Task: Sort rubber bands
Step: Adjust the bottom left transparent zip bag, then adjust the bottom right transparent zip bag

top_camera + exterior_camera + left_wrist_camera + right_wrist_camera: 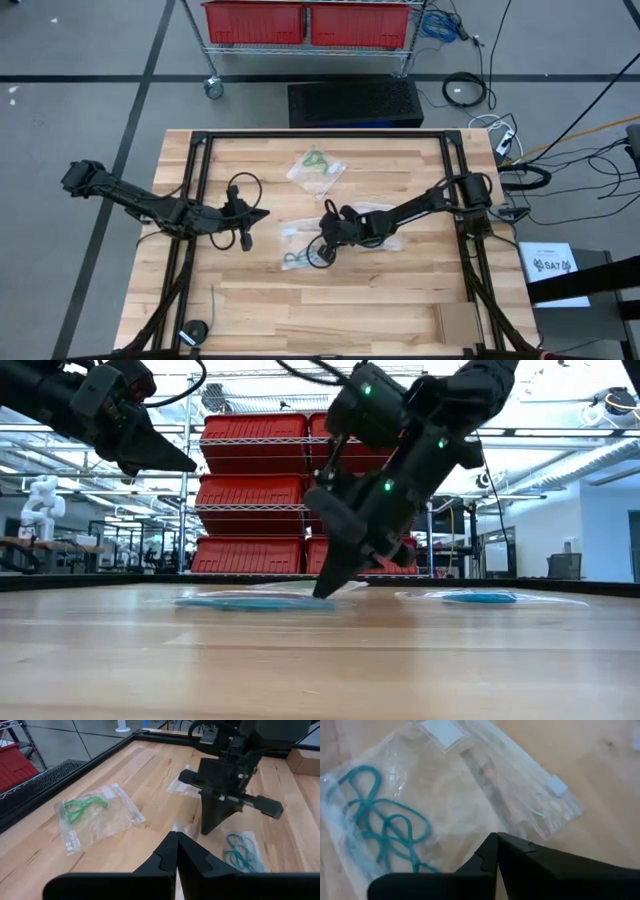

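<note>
A clear zip bag (pixel 470 785) with dark teal rubber bands (pixel 385 825) inside lies flat on the table's middle (pixel 300 250). My right gripper (pixel 497 836) stands over it, shut and pointing steeply down (pixel 325 590), beside the teal bands (pixel 242 852). A second clear bag with light green bands (pixel 317 162) lies flat toward the far edge (pixel 95 815). My left gripper (pixel 258 215) is shut, raised above the table (pixel 170 460), left of the right gripper and touching nothing. My right gripper has its shut fingertips (pixel 327 588) down on the clear bag's plastic (pixel 485 820), beside the teal bands and short of the zip edge. It comes from above, slanting from the table's right. The bag lies flat on the table. I cannot tell whether plastic is caught between the fingers.
A third clear bag (pixel 480 597) lies to the right, partly under the right arm (pixel 385 240). A black frame rail (pixel 320 135) runs around the wooden table top. A small black round object (pixel 195 330) sits at the near left. Bare wood (pixel 350 310) stretches along the near side.
</note>
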Action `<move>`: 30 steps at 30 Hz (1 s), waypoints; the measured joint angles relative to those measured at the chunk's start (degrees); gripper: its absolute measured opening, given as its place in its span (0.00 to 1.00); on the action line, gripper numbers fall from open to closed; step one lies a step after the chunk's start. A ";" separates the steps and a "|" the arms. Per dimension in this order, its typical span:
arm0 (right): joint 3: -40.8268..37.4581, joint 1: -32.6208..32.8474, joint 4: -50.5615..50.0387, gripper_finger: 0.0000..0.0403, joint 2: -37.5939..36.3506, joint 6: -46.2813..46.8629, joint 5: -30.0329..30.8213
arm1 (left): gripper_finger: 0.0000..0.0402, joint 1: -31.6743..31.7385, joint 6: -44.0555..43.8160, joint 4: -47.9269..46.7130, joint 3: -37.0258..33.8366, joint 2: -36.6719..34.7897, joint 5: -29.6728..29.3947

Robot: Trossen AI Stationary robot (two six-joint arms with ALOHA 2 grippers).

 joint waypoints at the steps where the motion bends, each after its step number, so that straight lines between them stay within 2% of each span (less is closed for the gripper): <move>1: 0.16 -0.18 -0.51 0.00 0.14 0.42 0.06 | 0.03 0.00 0.00 -0.02 0.00 0.00 0.00; 12: -0.06 -0.50 -17.11 0.00 -4.00 3.31 6.52 | 0.03 0.00 0.00 -0.23 0.00 0.00 0.00; 17: -0.14 -1.00 -18.44 0.00 -5.23 0.30 6.43 | 0.03 0.00 0.00 -0.26 0.00 0.00 0.00; 19: -0.14 -0.91 -19.22 0.00 -7.79 0.17 6.22 | 0.03 0.00 -0.01 -0.31 0.00 0.00 0.00; 22: -0.04 0.28 -24.17 0.00 -13.31 3.56 6.47 | 0.03 0.00 -0.24 -0.44 0.00 0.00 0.00; 25: -0.03 1.96 -32.96 0.00 -16.50 11.93 6.53 | 0.03 0.00 -0.23 -0.47 0.00 0.00 0.00; 28: -0.31 4.04 -40.32 0.00 -16.15 19.51 6.72 | 0.03 0.04 -0.24 -0.48 0.00 0.00 0.02; 30: -1.33 5.30 -41.04 0.00 -14.91 21.79 6.63 | 0.03 0.04 -0.20 -0.46 0.00 0.00 0.02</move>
